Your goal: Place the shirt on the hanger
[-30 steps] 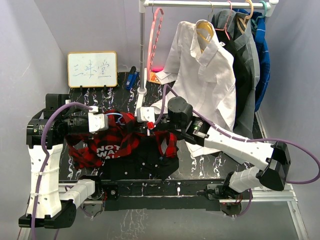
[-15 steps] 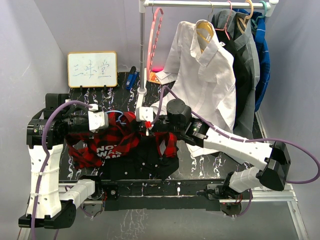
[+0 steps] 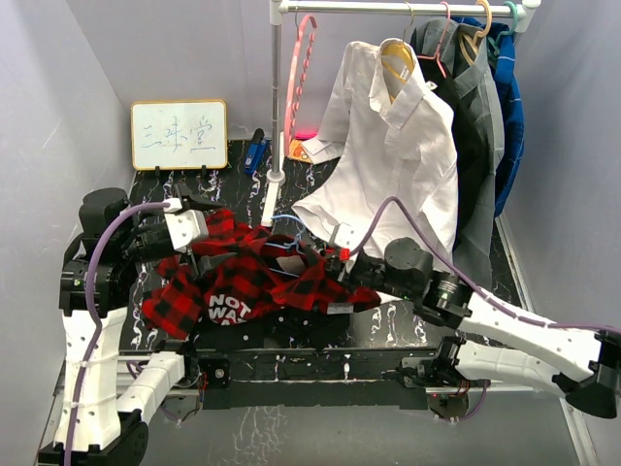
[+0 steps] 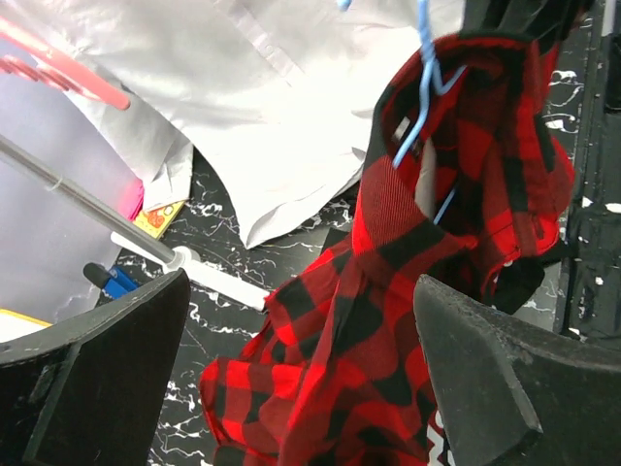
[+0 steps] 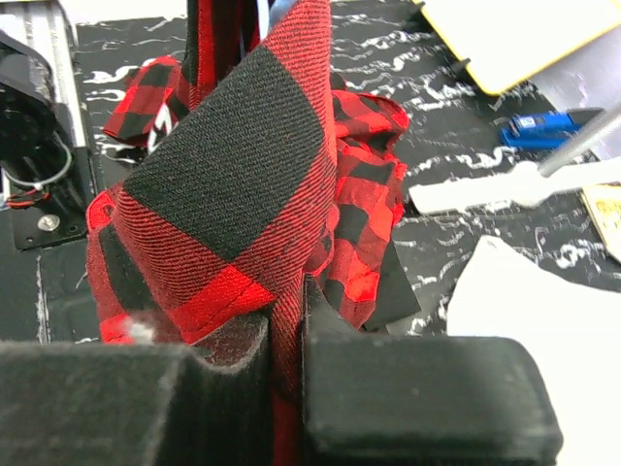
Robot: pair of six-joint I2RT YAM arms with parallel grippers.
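In the top view the shirt (image 3: 243, 282) is being held stretched across the frame's middle, lower than a second ago; threading is judged partly done. The right arm has been swung to the lower right, the right gripper (image 5: 286, 330) being kept clamped on plaid cloth. The left gripper (image 4: 301, 291), centre left, is being held wide apart and empty. The hanger (image 4: 424, 44) is being carried inside the collar, upper right of the left wrist view.
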